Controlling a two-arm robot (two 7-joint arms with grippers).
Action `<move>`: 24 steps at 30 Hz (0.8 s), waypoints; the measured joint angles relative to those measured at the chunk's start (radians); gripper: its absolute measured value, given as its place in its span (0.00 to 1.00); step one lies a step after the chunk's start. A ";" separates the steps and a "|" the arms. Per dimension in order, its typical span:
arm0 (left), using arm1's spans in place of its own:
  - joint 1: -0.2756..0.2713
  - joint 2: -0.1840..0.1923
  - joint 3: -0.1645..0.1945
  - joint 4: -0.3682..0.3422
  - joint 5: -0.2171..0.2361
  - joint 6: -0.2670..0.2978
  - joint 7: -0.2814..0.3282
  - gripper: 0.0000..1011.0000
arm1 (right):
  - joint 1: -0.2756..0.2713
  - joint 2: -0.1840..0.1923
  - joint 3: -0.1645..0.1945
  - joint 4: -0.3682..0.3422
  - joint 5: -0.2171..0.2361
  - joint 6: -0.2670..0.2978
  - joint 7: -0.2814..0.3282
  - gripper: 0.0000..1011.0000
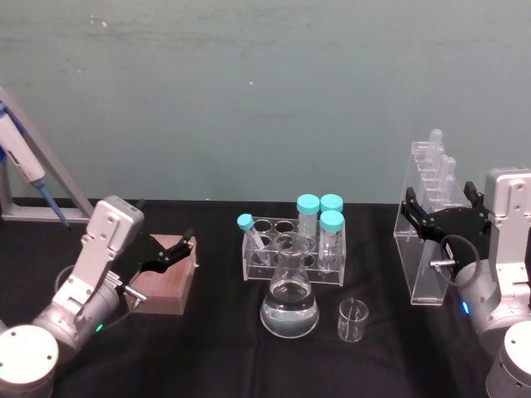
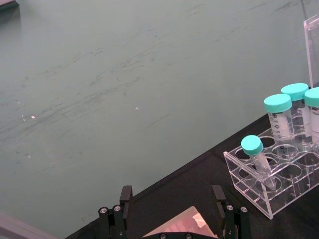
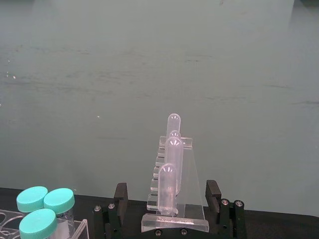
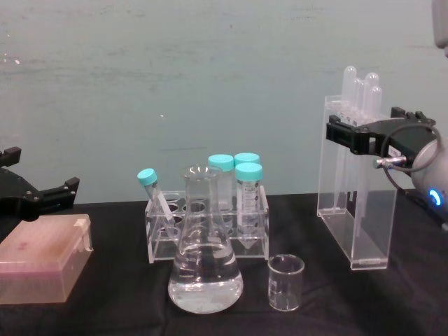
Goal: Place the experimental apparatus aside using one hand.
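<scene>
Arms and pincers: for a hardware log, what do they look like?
Both arms are silver cylinders. The left pincer and right pincer are black and two-fingered. A grey cable loops by the right wrist, which glows blue; the left glows green.

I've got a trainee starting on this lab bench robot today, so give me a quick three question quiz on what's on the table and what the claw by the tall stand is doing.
1. True or false: the right claw is open, with one finger on each side of the tall acrylic stand.
2. How many teal-capped tubes are in the tube rack? A) two B) four C) six
3. Fill in: the small beaker stands on the robot's ____ of the conical flask.

Key: 1 true; 2 B; 3 right.
</scene>
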 joint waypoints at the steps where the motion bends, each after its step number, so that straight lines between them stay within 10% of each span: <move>1: 0.000 0.000 0.000 0.000 0.000 0.000 0.000 0.99 | 0.000 0.000 0.000 0.000 0.000 0.000 0.000 0.99; 24: 0.000 0.000 0.000 0.000 0.000 0.000 0.000 0.99 | 0.026 -0.015 0.018 0.034 -0.007 -0.009 0.032 0.99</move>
